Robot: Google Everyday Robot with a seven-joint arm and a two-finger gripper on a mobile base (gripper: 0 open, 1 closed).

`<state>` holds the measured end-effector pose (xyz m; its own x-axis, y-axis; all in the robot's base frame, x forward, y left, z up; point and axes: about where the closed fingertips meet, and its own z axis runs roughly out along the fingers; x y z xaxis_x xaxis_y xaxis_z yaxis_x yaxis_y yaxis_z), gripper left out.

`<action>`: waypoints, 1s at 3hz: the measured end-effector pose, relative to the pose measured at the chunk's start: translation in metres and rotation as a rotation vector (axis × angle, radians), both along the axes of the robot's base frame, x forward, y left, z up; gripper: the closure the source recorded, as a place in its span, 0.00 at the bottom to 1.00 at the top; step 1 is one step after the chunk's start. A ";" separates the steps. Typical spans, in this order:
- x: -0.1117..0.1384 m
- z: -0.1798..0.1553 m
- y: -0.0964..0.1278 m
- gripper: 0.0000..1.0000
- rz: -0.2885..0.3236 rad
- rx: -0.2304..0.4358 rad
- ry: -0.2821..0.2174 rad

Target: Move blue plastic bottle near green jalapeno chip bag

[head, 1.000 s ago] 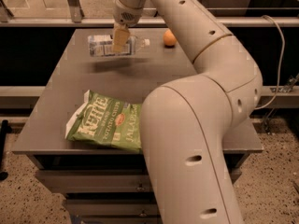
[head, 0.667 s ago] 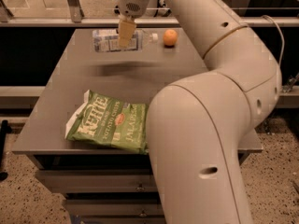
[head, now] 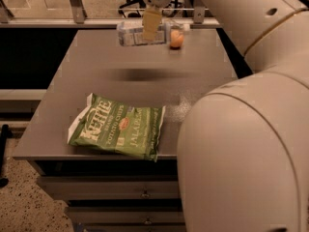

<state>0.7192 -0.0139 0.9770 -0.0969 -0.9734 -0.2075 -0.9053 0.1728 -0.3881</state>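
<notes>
Hanging above the far part of the table (head: pixel 96 86), the claw (head: pixel 150 34) pinches the blue plastic bottle (head: pixel 129 34) at about its middle. One pale finger (head: pixel 151 22) crosses the front of the bottle; the other finger is hidden behind it. The bottle lies on its side in the grip, its length going from left to right, and it does not touch the table. A dark soft shadow (head: pixel 140 74) lies on the table surface nearer to the camera than the bottle. Just beside the right end of the bottle there is a small orange fruit (head: pixel 176 40); I cannot tell if the two touch. The green jalapeno chip bag (head: pixel 118 127) lies flat on the near part of the table, close to the near edge, with its white lettering facing up. The bag and the bottle are well apart, with bare table between them. The big cream arm (head: pixel 241 149) of the robot fills the right side and hides the near right corner of the table
</notes>
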 end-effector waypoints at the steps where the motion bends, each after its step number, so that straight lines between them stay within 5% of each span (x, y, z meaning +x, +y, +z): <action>1: -0.017 0.007 -0.037 1.00 -0.099 -0.038 -0.028; 3: -0.074 -0.004 -0.090 1.00 -0.214 -0.043 0.000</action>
